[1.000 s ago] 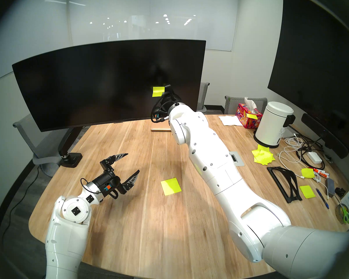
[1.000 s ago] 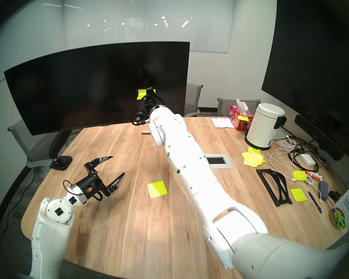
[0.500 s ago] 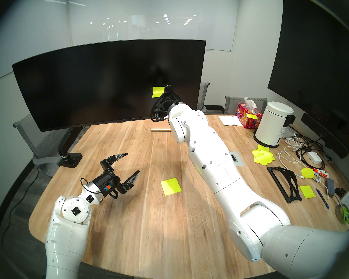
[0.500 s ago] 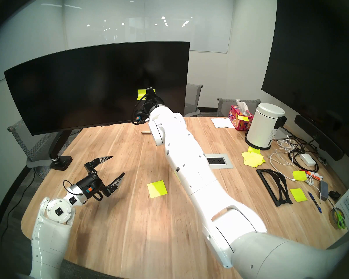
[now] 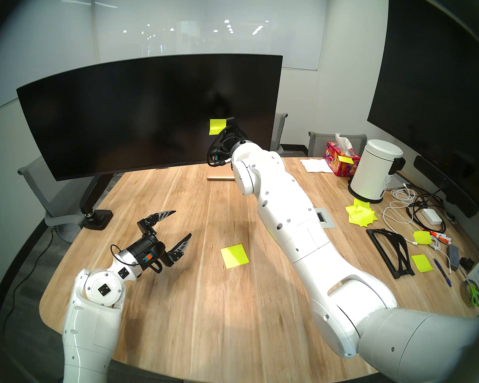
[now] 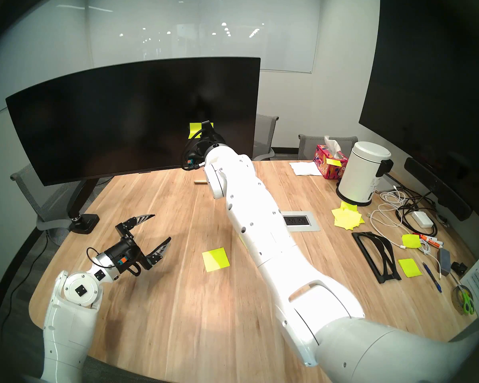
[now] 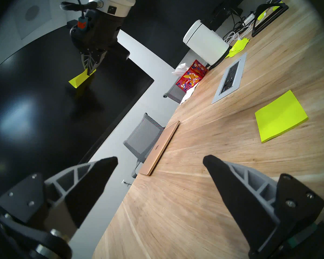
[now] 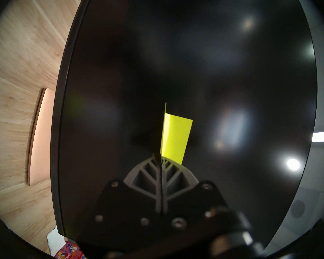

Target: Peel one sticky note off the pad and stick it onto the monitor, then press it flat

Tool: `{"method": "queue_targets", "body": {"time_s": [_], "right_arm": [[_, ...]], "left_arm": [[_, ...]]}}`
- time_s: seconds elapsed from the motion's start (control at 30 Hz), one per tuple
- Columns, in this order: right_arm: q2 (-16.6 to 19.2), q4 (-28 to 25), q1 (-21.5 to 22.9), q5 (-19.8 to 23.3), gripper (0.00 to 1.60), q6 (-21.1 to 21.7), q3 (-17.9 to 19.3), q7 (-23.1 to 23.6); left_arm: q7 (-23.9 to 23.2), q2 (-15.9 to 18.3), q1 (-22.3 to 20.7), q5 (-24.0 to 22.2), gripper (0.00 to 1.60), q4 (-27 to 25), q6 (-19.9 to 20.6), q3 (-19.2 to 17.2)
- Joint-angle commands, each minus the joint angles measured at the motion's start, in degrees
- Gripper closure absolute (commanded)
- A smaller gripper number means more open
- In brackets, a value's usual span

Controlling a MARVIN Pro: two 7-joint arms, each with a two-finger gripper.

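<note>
Neon-yellow paper is what I track, left to right. My left gripper (image 5: 174, 227) hangs over the tabletop (image 5: 194, 313) with its jaws wide apart and empty; the pad (image 5: 234, 256) lies flat on the wood just to the right of those jaws, near but not touching. It plays no part in the coming move, as I judge it.

Further right and higher, my right gripper (image 8: 160, 160) is the one at the monitor (image 5: 122, 111), jaws together and clamped on one edge of the sticky note (image 8: 175, 137). From the jaws the sheet reaches left across the front of the black glass, its face turned roughly along the screen. In the left wrist view the note (image 7: 80, 78) slants from the jaws across the front of the screen; I cannot tell whether its far end is stuck.

So the move turns on this: the sheet's face must come flat against the screen before I let go and press.
</note>
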Motion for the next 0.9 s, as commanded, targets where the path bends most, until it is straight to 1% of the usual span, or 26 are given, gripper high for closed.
{"method": "queue_targets", "body": {"time_s": [0.0, 0.23, 0.4, 0.43, 0.5, 0.57, 0.6, 0.67, 0.7, 0.77, 0.8, 0.87], "right_arm": [[-1.2, -0.5, 1.7, 0.2, 1.6, 0.1, 0.0, 0.3], [-1.3, -0.5, 1.8, 0.5, 1.6, -0.1, 0.2, 0.6], [-1.7, -1.6, 1.4, 0.3, 1.59, 0.4, 0.1, 2.8], [-1.7, -1.8, 1.2, 0.3, 0.0, 0.5, 0.1, 3.0], [-1.6, -2.4, 1.0, 0.2, 0.0, 0.6, 0.0, 3.7], [-1.4, -3.8, 0.2, 0.7, 0.0, 0.5, 0.1, 5.4], [-1.4, -3.8, 0.2, 0.7, 0.0, 0.5, 0.1, 5.4], [-1.0, -5.6, -1.0, 0.8, 0.0, 0.7, 0.0, 6.9], [-1.0, -5.6, -1.0, 0.8, 0.0, 0.7, 0.0, 6.9], [-0.6, -7.4, -2.0, 1.0, 0.0, 0.8, 0.1, 8.5], [-0.4, -9.2, -3.2, 1.2, 0.0, 1.0, 0.3, 9.6], [-0.4, -9.8, -3.6, 1.9, 0.0, 0.8, 0.5, 10.5]], "left_arm": [[0.0, 0.1, -0.2, 0.2, 0.0, -1.2, -0.2, 0.1], [-0.1, 0.0, -0.2, 0.2, 0.0, -1.2, -0.2, 0.0], [-0.1, 0.0, -0.3, 0.2, 0.0, -1.2, -0.3, 0.0], [-0.1, 0.0, -0.3, 0.2, 0.0, -1.2, -0.3, 0.0], [-0.1, 0.0, -0.3, 0.2, 0.0, -1.2, -0.3, 0.0], [-0.2, -0.1, -0.3, 0.2, 0.0, -1.2, -0.3, -0.1], [-0.2, -0.1, -0.3, 0.2, 0.0, -1.2, -0.3, -0.1], [-0.2, -0.1, -0.3, 0.2, 0.0, -1.2, -0.3, -0.1], [-0.2, -0.1, -0.3, 0.2, 0.0, -1.2, -0.3, -0.1], [-0.2, -0.1, -0.3, 0.2, 0.0, -1.2, -0.3, -0.1], [-0.2, -0.2, -0.3, 0.2, 0.0, -1.2, -0.3, -0.1], [-0.3, -0.2, -0.3, 0.2, 0.0, -1.2, -0.3, -0.1]]}}
